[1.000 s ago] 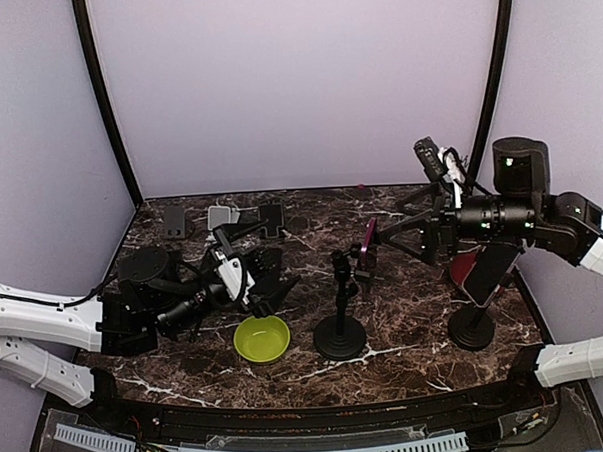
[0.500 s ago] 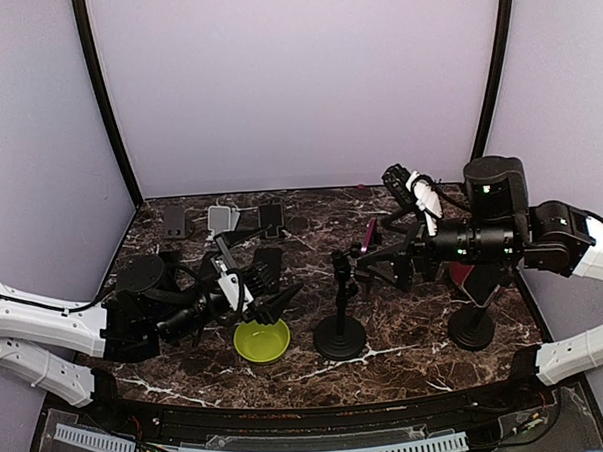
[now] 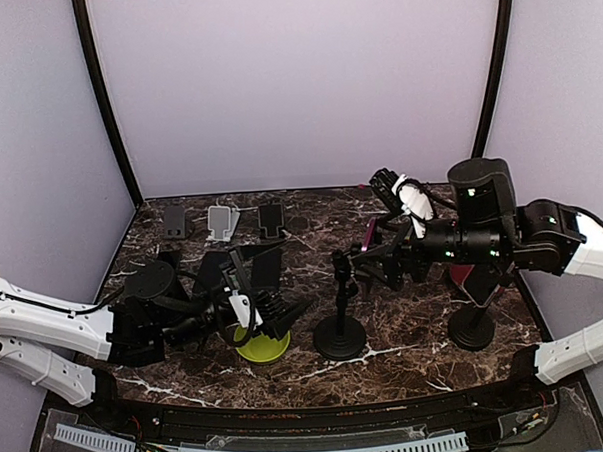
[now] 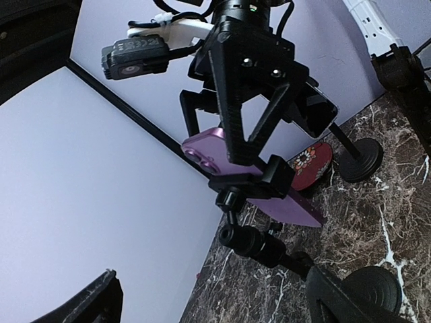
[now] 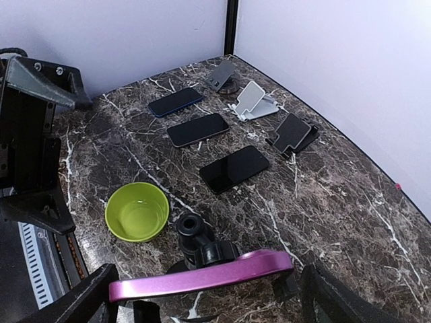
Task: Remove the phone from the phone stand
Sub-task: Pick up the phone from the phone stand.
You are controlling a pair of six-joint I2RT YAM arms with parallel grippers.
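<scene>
— Looking at it honestly, how far along are we?

— Barely begun, we'd say. The purple phone [image 5: 202, 279] is still clamped in the phone stand [image 3: 339, 304], tilted, well above the table [image 5: 323, 195]. Nothing has been lifted out.

— And our right gripper [image 3: 381, 255]?

— It is up at the phone, jaws spread wide. In the right wrist view the phone's edge runs across between our two fingers [image 5: 84, 299], with a gap on either side, so we are bracketing it, not holding it. From the left wrist view the gripper straddles the phone just above the clamp, though we can't tell from there whether any pad touches.

— What about the left gripper [image 3: 275, 305]?

— Open too, holding nothing. It hangs high over the green bowl [image 5: 138, 212], just left of the stand's base, and faces the stand.

— So what is left for us?

— Nearly all of it, in our judgement: close on the phone's edges, work it free of the clamp and carry it clear. The stand looks light on its round base, so we may want the left arm to steady it while we pull. The three dark phones [image 5: 199, 129] lying flat behind are not our concern.
</scene>
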